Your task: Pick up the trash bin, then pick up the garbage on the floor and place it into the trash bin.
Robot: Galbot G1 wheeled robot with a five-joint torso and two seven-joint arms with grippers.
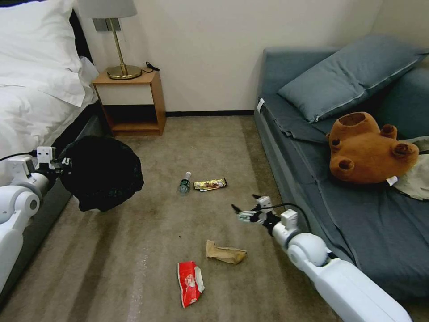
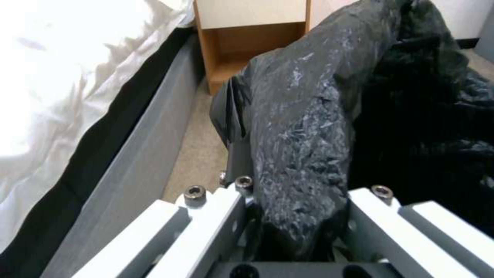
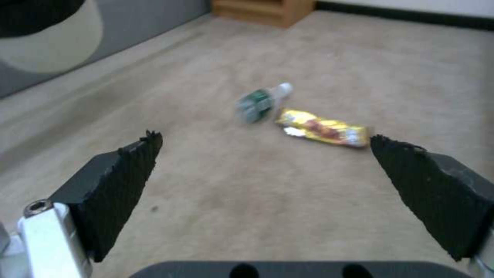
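The left gripper is raised beside the bed, its fingers clamped on the bag-lined rim of the bin, which hangs clear of the carpet and tilted on its side. The right arm reaches low and forward over the carpet in front of the sofa, its gripper spread wide and empty, aimed at the bottle and the wrapper lying just beside each other. Nearer the robot lie the paper bag and the red packet, with bare carpet between the gripper and the bottle; a plush bear sits on the sofa.
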